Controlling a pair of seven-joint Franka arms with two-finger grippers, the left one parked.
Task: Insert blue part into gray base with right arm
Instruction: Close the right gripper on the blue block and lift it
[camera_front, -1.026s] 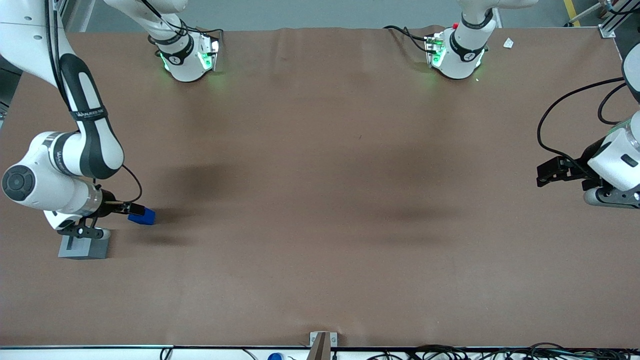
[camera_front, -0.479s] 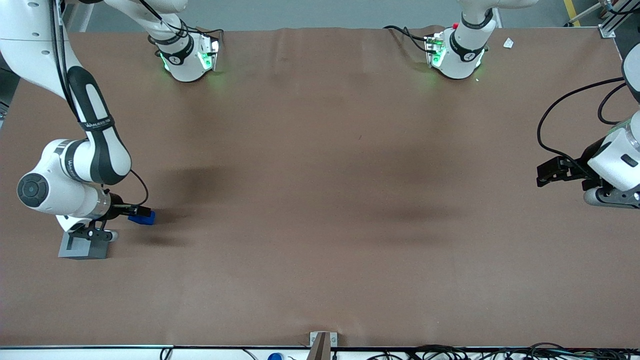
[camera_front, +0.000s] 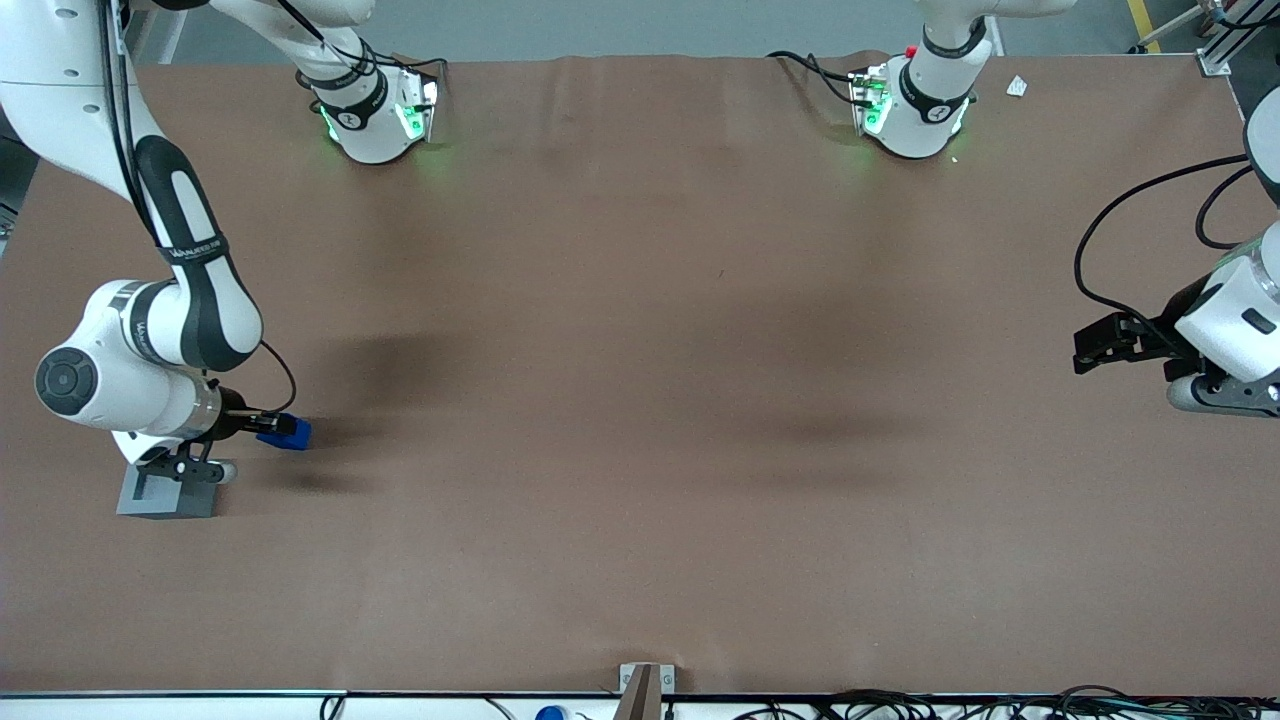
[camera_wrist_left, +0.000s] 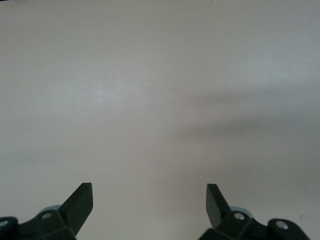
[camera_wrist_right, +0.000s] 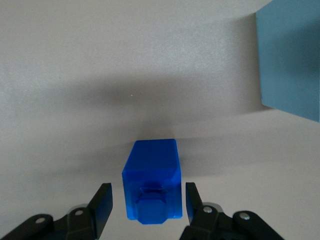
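Straddling the blue part (camera_wrist_right: 152, 181), the gripper (camera_wrist_right: 148, 202) has its fingers (camera_wrist_right: 103, 200) spread, a slim gap on each side. The gray base (camera_front: 166, 494) sits on the table (camera_front: 640, 400) just beside the gripper, nearer the front camera.

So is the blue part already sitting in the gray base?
No, the blue part lies on the table between the open gripper fingers, apart from the gray base.
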